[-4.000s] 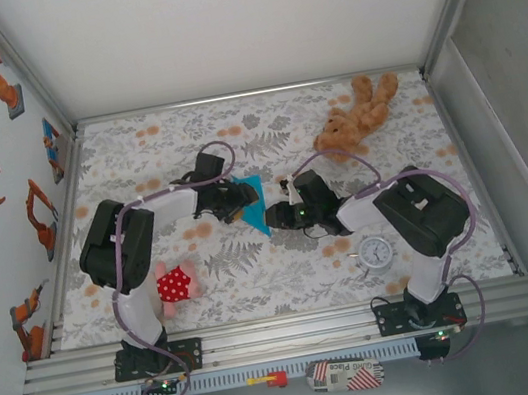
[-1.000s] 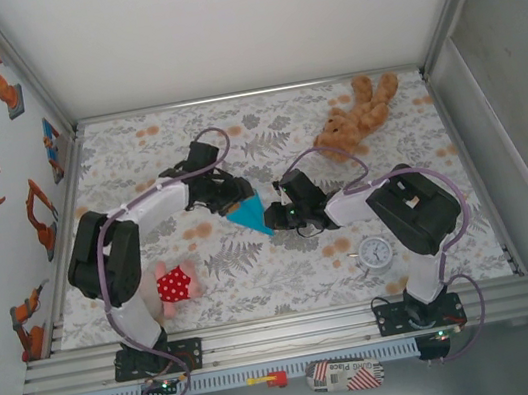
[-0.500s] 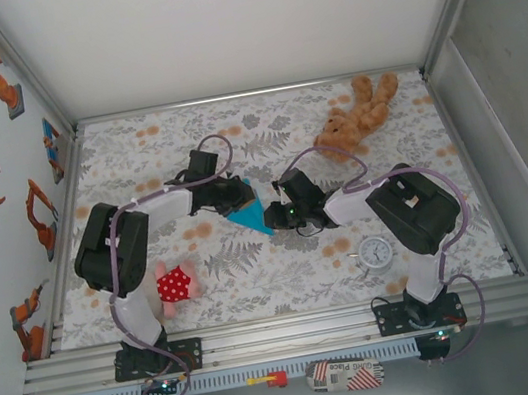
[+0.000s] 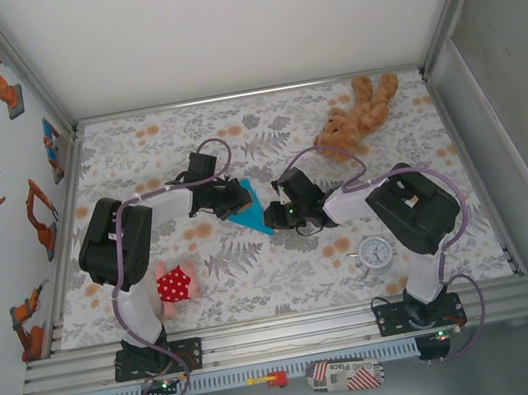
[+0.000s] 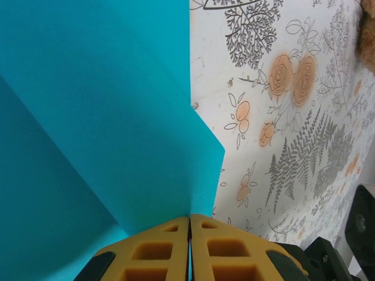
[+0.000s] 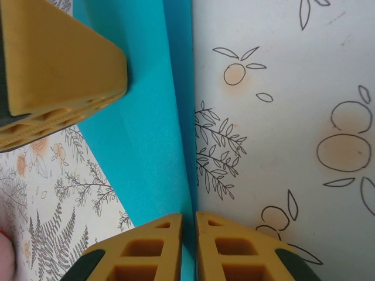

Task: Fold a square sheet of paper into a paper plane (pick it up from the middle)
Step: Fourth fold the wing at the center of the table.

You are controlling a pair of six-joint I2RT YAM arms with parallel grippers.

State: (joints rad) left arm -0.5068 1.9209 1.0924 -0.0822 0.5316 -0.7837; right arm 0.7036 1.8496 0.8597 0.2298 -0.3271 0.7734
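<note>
The turquoise-blue sheet of paper is folded into a pointed angular shape and held between both arms at mid-table. My left gripper is shut on its left edge; in the left wrist view the yellow jaws press together on the paper. My right gripper is shut on the opposite end. In the right wrist view the paper's folded layers run down between that gripper's fingers. A finger of the left gripper shows at the upper left there.
A brown teddy bear lies at the back right. A small round white clock stands in front of the right arm. A red polka-dot soft toy lies by the left arm's base. Flowered cloth covers the table.
My left gripper has closed onto the paper's edge over the last second. The right gripper has kept its grip and place.
</note>
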